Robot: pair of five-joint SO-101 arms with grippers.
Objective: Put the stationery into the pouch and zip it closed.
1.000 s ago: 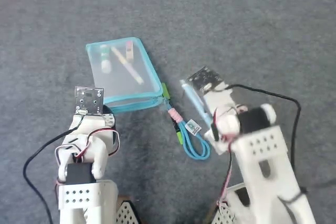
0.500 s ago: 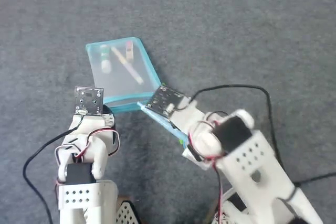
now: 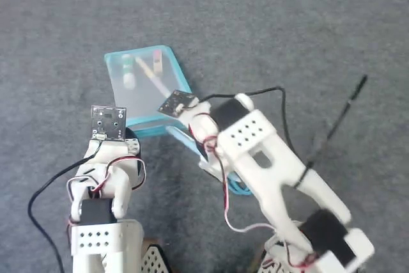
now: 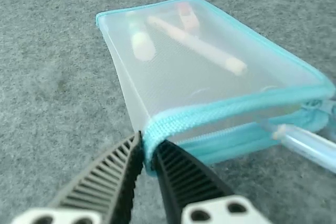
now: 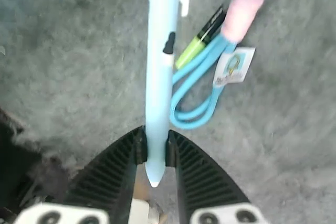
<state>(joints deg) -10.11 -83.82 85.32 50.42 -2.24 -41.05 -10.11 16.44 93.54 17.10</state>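
**Item: pouch** [image 3: 150, 91], clear sides with a teal zip band. It lies flat on the grey table [image 3: 319, 43], at 11 o'clock from the table's centre in the high view. Its open mouth faces 5 o'clock.

**Contents already in:** a long pale marker with a pink end [image 4: 197, 45], a short white-and-green stick [image 4: 139, 40] and a small pink piece [image 4: 186, 14].

**In hand:** a pale blue pen [image 5: 160, 66], clamped near its writing tip in the right claw [image 5: 156, 137]. Its other end lies at the pouch mouth. I cannot tell whether it has passed the lip.

**Holding:** the left claw [image 4: 147, 148] is pinched shut on the zip band at the pouch's 7 o'clock corner, which props the mouth up.

**Nearby:** a blue loop strap [image 5: 199, 98] with a pink bead and paper tag, at 5 o'clock from the pouch. Beside it is a green-and-black piece [image 5: 199, 43], either a loose pen or part of the strap.

**Progress:** judged past halfway. The blue pen needs pushing fully in, and the zip is not yet drawn.
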